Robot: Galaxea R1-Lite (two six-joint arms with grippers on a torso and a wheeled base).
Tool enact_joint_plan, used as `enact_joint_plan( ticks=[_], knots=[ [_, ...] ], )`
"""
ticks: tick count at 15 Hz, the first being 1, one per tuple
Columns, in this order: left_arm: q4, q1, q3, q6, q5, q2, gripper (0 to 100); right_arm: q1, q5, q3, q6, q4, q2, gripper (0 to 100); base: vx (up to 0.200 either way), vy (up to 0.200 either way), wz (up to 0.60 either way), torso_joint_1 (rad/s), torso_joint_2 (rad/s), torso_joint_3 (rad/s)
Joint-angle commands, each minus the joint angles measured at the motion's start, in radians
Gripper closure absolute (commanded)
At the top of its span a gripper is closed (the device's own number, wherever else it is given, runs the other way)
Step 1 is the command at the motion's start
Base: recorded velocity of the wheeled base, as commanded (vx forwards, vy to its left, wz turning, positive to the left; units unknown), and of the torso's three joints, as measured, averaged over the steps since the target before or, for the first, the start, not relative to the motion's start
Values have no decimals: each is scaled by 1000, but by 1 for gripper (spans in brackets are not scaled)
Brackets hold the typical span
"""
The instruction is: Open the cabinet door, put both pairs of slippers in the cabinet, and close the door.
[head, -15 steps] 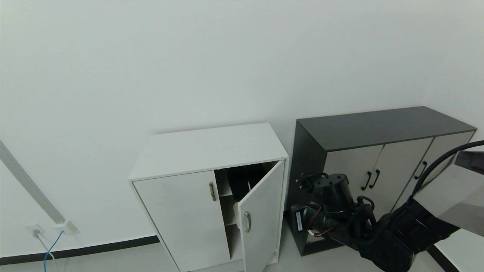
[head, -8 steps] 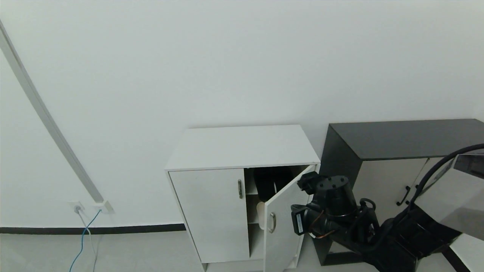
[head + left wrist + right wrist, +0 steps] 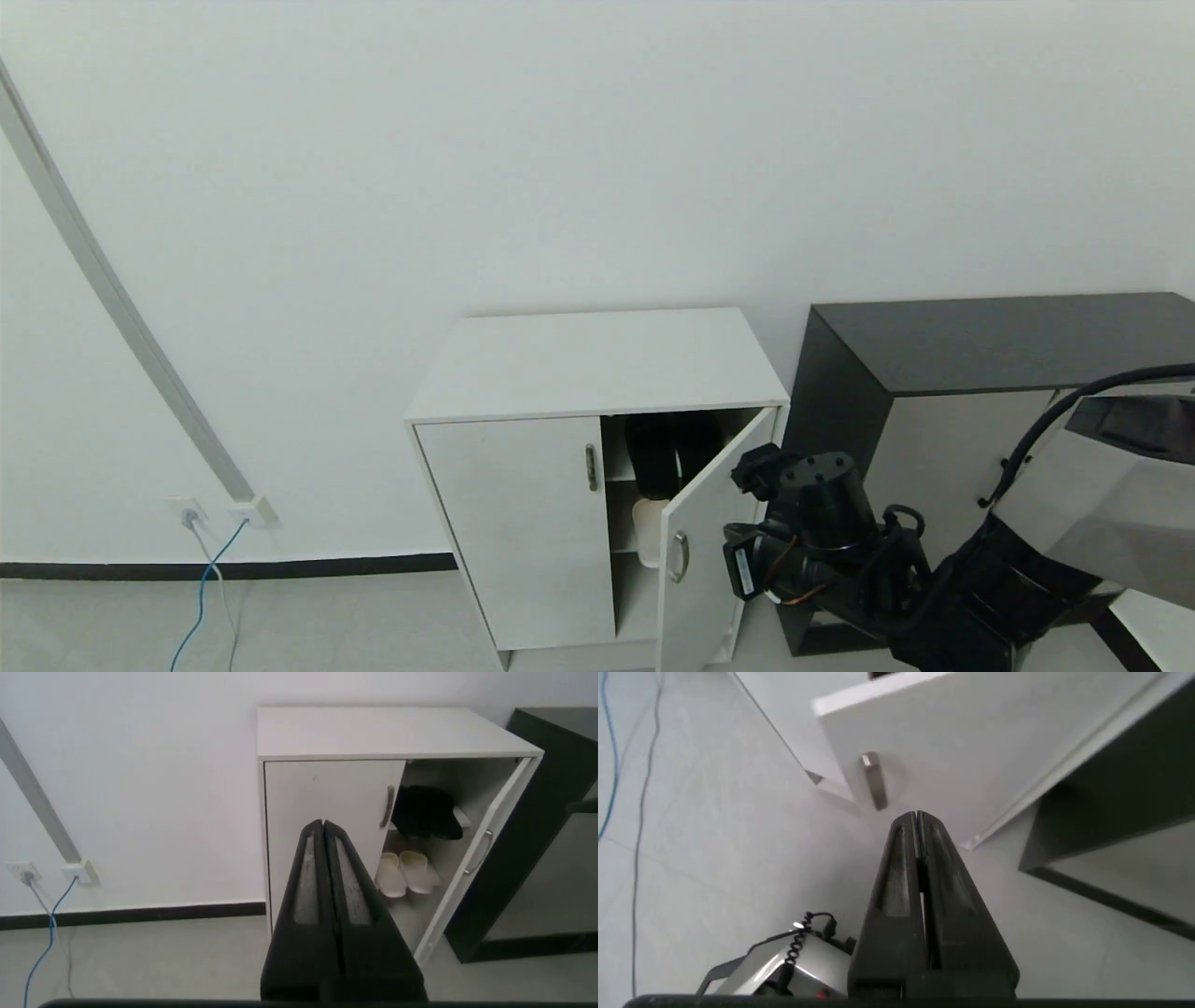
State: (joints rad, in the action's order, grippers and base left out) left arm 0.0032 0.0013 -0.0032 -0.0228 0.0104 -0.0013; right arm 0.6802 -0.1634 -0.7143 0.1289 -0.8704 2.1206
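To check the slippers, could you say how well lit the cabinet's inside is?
Head view: cabinet inside shadowed, black slippers blend in, pale pair dim. Left wrist view: pale pair clearly lit, black pair a dark shape in shadow. Right wrist view: door evenly lit, no glare.

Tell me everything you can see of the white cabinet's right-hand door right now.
The right door is a flat white panel, seemingly laminated board, with a small vertical metal handle near its free edge. It stands partly open, hinged at the white cabinet's right side and swung outward; through the gap show dark slippers on the upper shelf and pale slippers below. The right gripper, shut, is just off its outer face; contact cannot be told.
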Motion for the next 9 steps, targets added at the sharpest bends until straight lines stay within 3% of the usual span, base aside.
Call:
enact_joint_plan(
  ticks=[1, 3, 9],
  knots=[
    [0, 0, 0, 0, 0, 1, 100, -1, 5, -1, 0, -13, 42, 100, 200, 0, 0, -2, 12, 2],
    [0, 0, 0, 0, 0, 1, 100, -1, 15, 32, 0, -24, 36, 100, 200, 0, 0, 7, 0, 2],
    [0, 0, 0, 0, 0, 1, 100, 2, 31, 53, -2, -51, 45, 100, 0, 0, 0, 0, 0, 0]
  ],
)
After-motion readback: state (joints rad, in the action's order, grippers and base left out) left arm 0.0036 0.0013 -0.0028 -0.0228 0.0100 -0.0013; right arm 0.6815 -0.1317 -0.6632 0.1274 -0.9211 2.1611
